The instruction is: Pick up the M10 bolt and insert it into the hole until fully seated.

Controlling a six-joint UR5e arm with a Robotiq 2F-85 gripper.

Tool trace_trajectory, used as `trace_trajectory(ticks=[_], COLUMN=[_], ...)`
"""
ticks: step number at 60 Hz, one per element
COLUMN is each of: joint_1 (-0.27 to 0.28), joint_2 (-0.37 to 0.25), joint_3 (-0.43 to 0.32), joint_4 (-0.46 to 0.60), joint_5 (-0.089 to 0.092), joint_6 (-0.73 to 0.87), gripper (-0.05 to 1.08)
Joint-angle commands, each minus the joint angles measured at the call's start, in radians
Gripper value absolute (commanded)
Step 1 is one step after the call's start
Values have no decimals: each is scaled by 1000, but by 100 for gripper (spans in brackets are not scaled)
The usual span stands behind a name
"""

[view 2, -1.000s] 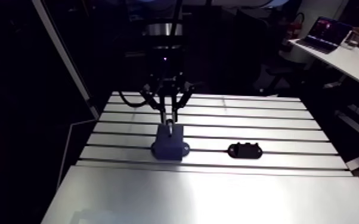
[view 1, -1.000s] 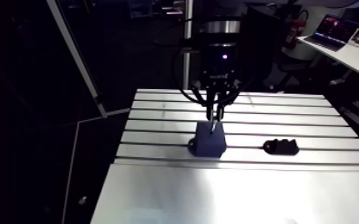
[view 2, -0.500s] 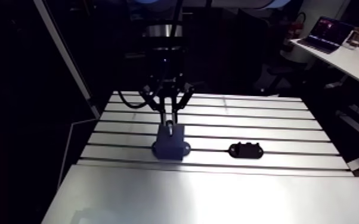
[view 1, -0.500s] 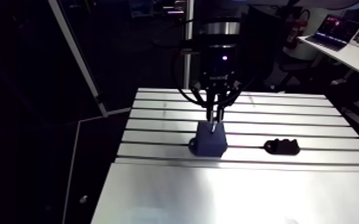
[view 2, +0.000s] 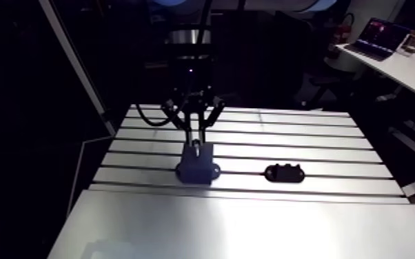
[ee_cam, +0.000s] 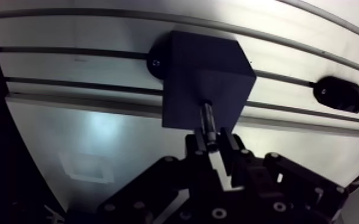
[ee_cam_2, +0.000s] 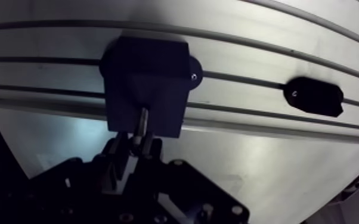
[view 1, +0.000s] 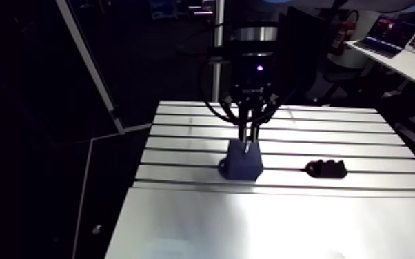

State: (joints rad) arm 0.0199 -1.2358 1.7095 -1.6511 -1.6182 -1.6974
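A dark blue block (ee_cam: 204,77) with the hole in its top stands on the slotted table (ee_cam: 86,36); in the arm view the block (view 1: 243,163) sits mid-table. My gripper (ee_cam: 213,144) is directly above it, shut on the M10 bolt (ee_cam: 207,119). The bolt's grey shank points down from between the fingertips and its tip meets the block's top face. The hole itself is hidden by the bolt. In the arm view the gripper (view 1: 249,140) hangs just over the block.
A small black holder (ee_cam: 339,94) lies on the table to the side of the block, seen as the holder (view 1: 325,169) in the arm view. A smooth plate (view 1: 265,227) forms the table's near part. The table's left edge drops off beside a slanted frame bar (view 1: 86,65).
The gripper with the bolt has come down slightly toward the block's top. The block and the black holder have stayed in place.
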Motion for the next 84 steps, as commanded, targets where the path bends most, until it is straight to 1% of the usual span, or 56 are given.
trace_trajectory(ticks=[1, 29, 66, 73, 74, 75, 76, 77, 78, 79, 80, 81, 82, 83, 84], joint_1=[-1, -3, -6, -6, -6, -6, -6, -5, -5, -5, -5, -5, -5, -3, -3], joint_2=[2, 3, 6, 12, 14, 14, 14, 14, 14, 14, 14, 14, 14, 14, 14], joint_3=[0, 2, 21, 27, 28, 28, 29, 29, 29, 32, 32, 35, 35, 37, 37], joint_4=[-2, -3, -9, -18, -22, -22, -24, -23, -23, -25, -25, -25, -25, -25, -25], joint_5=[-1, -1, -1, -1, -1, -1, -1, -1, -1, -1, -1, -1, -1, -2, -2], joint_6=[-1, -5, 0, 2, 2, 2, -1, -1, -1, 0, 0, -1, -1, -4, -4], gripper=[108, 108, 108, 106, 102, 102, 98, 90, 90, 71, 71, 43, 43, 16, 16])
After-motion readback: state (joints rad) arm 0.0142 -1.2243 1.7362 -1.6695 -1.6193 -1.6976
